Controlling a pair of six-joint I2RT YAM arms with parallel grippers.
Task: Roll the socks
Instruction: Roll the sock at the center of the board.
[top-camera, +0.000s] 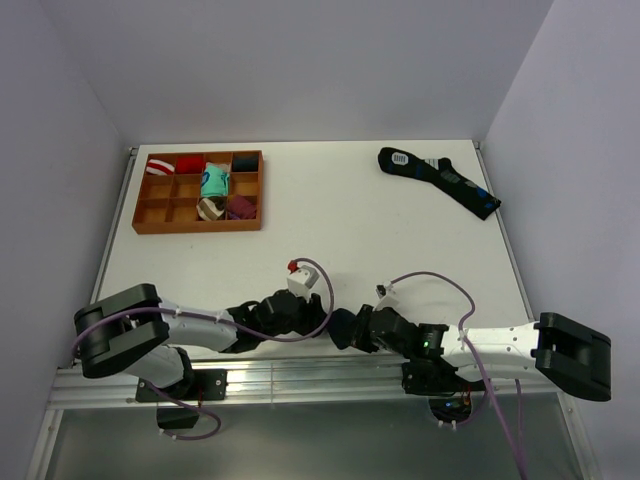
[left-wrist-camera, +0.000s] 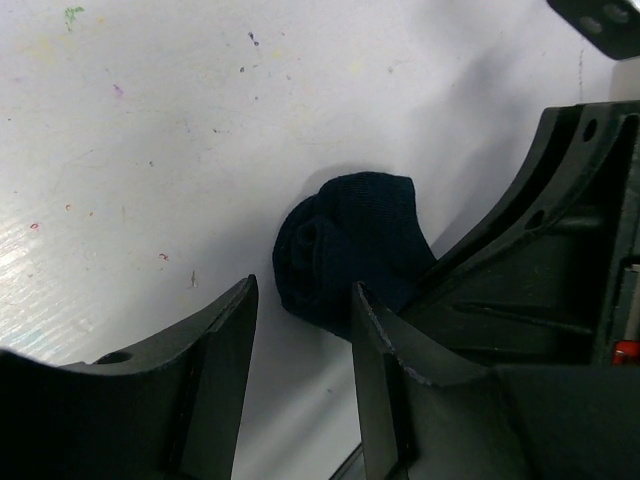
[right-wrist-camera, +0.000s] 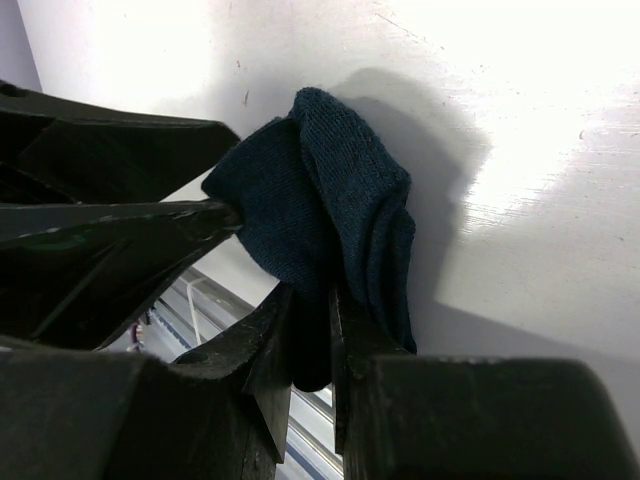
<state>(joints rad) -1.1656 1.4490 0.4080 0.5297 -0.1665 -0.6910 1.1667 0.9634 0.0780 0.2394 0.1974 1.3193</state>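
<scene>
White table (top-camera: 350, 210) across the whole overhead view, with the left arm (top-camera: 190, 328) and right arm (top-camera: 490, 345) folded low along its near edge and angled inward to meet in the middle. Likely set this close for anchoring the fabric on one side and turning it from the other. Far back on the left, an orange divided tray (top-camera: 198, 228) with colourful sock bundles (top-camera: 214, 183) in some compartments. Far back on the right, a long black sock (top-camera: 440, 180) with blue patches, lying flat. Both well apart from the work. Tight clamp of the right gripper (right-wrist-camera: 310, 310) on a fold of the socks (right-wrist-camera: 320, 200), fabric drawn up into creases, probably to hold the bundle firm. Partial gap in the left gripper (left-wrist-camera: 300, 310), nothing between its fingers (left-wrist-camera: 225, 350), one tip against the bundle's edge, seemingly poised to tuck or push. Socks near the front edge, between the two grippers, bunched into a rough dark navy lump, not yet a tidy roll. Hard to tell whether one sock or two in that lump. Pinched part hidden between the right fingers, underside out of sight, and from overhead nearly lost against the black grippers.
</scene>
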